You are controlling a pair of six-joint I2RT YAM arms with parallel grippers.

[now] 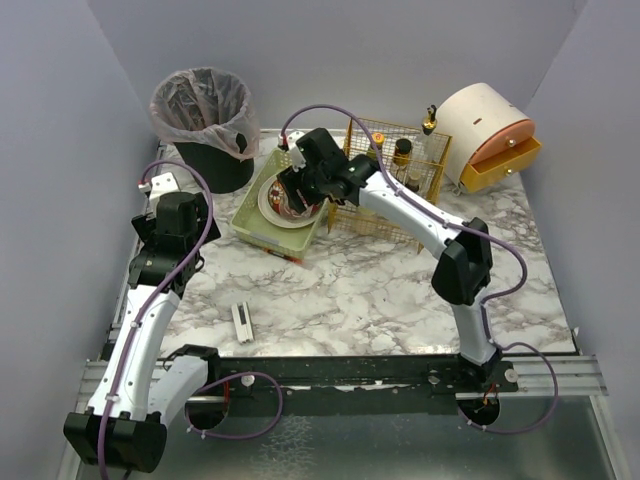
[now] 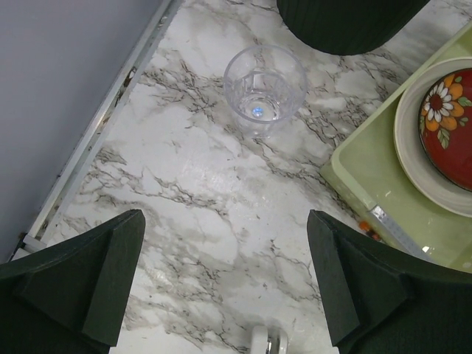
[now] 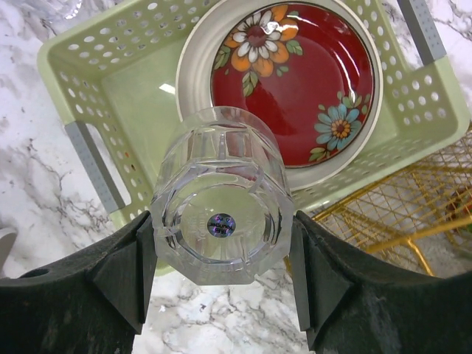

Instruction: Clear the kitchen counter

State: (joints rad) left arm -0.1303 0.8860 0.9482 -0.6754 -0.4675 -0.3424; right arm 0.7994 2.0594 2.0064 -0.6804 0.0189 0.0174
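"The kitchen counter (image 1: 400, 290) fills the middle of the top view. How clear is it?"

"Partly, I'd say. A red plate (image 3: 295, 81) sits in the green tray (image 3: 88, 74), upper centre. The right gripper (image 3: 220, 258) is clamped on a glass (image 3: 221, 199) above the tray's near wall."

"What's left?"

"A second glass (image 2: 264, 88) stands on the marble at the top of the left wrist view. A small white item (image 1: 242, 322) lies lower left."

"Any room to move?"

"The left gripper (image 2: 225, 243) is spread wide over bare marble. The bin (image 1: 205, 130) and side rail (image 2: 110, 125) flank that glass. The wire basket (image 1: 400, 140) is just right of the tray."
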